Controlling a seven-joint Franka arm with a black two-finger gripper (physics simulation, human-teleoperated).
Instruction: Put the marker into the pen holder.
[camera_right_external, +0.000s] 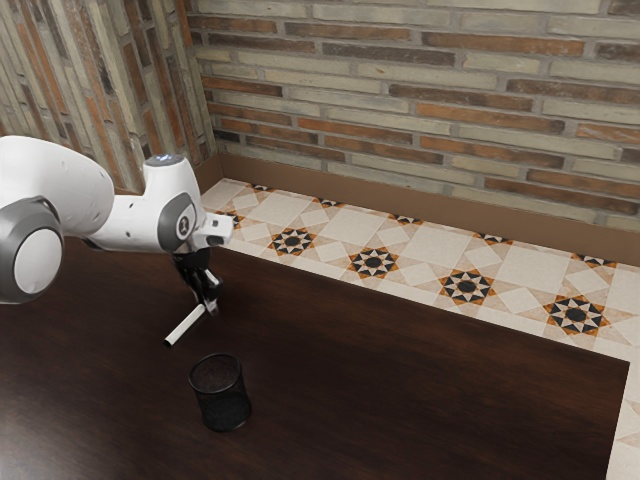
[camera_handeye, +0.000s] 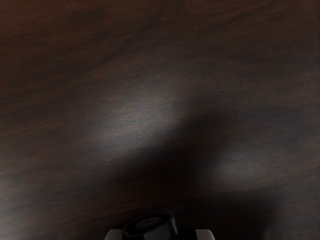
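Black mesh forms the pen holder (camera_right_external: 221, 392), which stands upright on the dark wooden table (camera_right_external: 420, 400), its round mouth open upward and its inner wall showing through the top. In the exterior view it sits at six o'clock from my pincer (camera_right_external: 209, 303), well apart from it. The marker (camera_right_external: 185, 325) is outside the holder: I have it gripped between my two fingers, which are closed in on it from both sides. It slants out of my grip toward between seven and eight o'clock, pale along its body and dark at the far tip. That tip is near the holder's rim, off at about eleven o'clock from it, and not touching.

My arm (camera_right_external: 130, 215) reaches in from ten o'clock. Beyond the table's edge, from one round to four o'clock of my pincer, runs the patterned tile floor (camera_right_external: 420, 265) with its dark stars, and behind it, between twelve and two, rises the brick wall (camera_right_external: 420, 100). In the wrist view, a round black end of the marker comes up between my pale fingertips (camera_handeye: 114, 234), and a soft shadow (camera_handeye: 170, 160) lies over the wood grain.
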